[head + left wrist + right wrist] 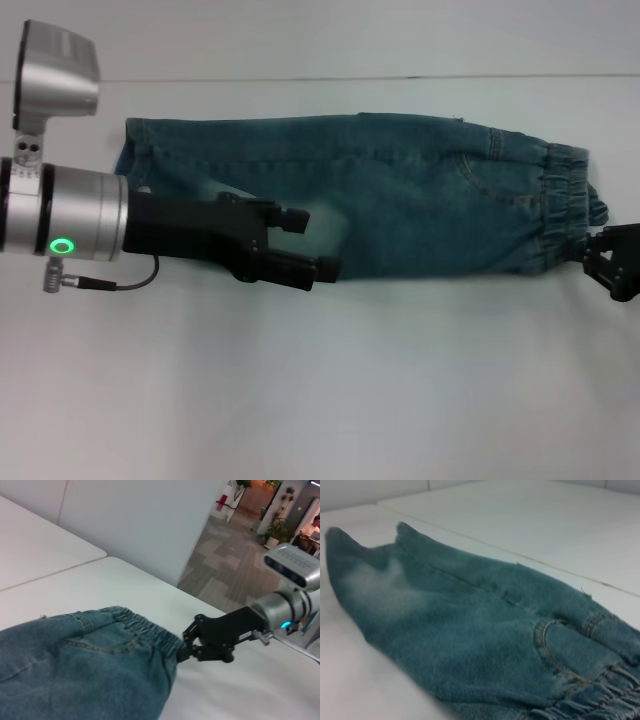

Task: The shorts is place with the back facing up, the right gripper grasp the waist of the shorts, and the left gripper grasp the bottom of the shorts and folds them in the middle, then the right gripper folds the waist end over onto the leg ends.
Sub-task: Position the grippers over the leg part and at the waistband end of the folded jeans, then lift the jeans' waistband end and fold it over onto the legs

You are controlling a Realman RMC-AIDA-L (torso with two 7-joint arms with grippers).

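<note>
- One pair of shorts (400,200) lies flat on the white table (320,400), already folded lengthwise so it reads as a single long strip, running across in front of me.
- The waist (562,200), one ruched elastic band, is at my right end; the leg ends (135,165) are at my left end.
- One front pocket (480,185) with orange stitching shows on the upper layer, near the waist. I count only that one from here.
- One pale faded patch (320,225) sits mid-strip along the near edge.
- My left gripper (305,245) hovers over the near edge of the shorts, towards the leg half, beside the pale patch. Its two black fingers stand apart with nothing between them.
- One green ring (62,246) glows on my left wrist; one thin cable loops below it.
- My right gripper (612,262) is at the waist end, at the near corner of the elastic band. From my left wrist camera its two fingers (186,647) are pinched together on the edge of the waist.
- My right wrist camera shows only the shorts: pocket seam close, the two leg-end corners far off.
</note>
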